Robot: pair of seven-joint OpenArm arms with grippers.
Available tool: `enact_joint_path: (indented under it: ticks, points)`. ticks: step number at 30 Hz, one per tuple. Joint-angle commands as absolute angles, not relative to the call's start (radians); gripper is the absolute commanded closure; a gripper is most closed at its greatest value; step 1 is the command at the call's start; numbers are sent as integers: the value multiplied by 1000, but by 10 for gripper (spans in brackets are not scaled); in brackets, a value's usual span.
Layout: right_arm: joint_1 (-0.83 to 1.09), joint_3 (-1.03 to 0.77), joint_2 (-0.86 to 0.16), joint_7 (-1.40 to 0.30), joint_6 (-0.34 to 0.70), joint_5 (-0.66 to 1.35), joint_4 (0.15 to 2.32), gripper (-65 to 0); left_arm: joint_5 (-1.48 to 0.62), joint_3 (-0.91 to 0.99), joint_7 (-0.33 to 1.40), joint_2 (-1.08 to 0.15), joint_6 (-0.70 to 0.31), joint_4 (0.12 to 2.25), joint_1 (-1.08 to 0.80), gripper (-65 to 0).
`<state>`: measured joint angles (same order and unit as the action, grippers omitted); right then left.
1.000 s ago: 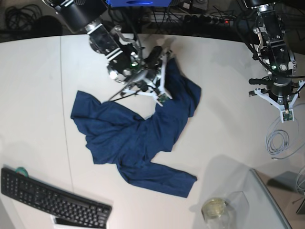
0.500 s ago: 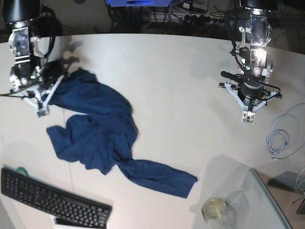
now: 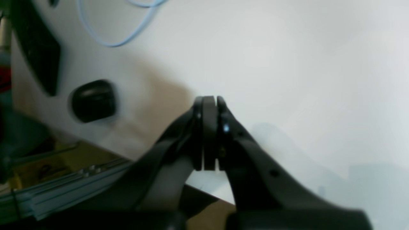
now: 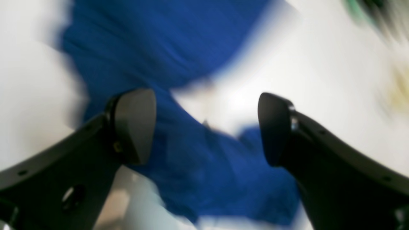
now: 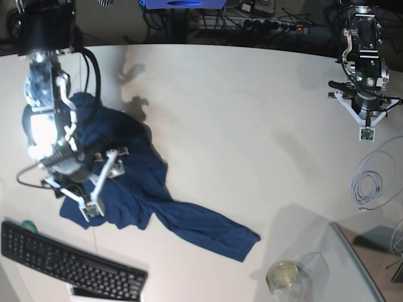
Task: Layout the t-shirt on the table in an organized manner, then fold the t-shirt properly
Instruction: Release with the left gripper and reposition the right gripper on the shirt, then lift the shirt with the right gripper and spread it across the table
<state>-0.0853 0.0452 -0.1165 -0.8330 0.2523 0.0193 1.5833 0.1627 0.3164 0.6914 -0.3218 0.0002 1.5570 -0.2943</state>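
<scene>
Our right pincer (image 4: 206, 127) had its jaws wide apart with nothing in them, the t-shirt (image 5: 135, 189) lay bunched right under it on the table (image 5: 239, 113), our left pincer (image 3: 207, 132) stayed pressed together far off, so no spreading or folding was done.

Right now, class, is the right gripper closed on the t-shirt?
No: the right gripper stands wide open above the t-shirt, gripping nothing.

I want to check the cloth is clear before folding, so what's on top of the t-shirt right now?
Only the right end effector hangs over the crumpled t-shirt, open, nothing held. Whether it touches the fabric is unclear. The arm hides part of the shirt. The keyboard lies apart on the table.
</scene>
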Motion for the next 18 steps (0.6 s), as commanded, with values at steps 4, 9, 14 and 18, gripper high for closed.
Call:
enact_joint_path:
  ticks: [4, 9, 14, 18]
  points:
    - [-232, 56, -81, -728, 240, -4, 1322, -474, 174, 328, 679, -325, 4, 1600, -314, 0]
    - [-302, 58, -82, -656, 240, -4, 1106, -473, 171, 328, 679, -320, 5, 1626, -354, 0]
    - [-300, 64, -84, -648, 245, -4, 1090, -263, 171, 328, 679, -311, 5, 1626, -355, 0]
    - [-283, 56, -76, -674, 245, -2, 1107, 0, 176, 328, 679, -300, 5, 1627, -355, 0]
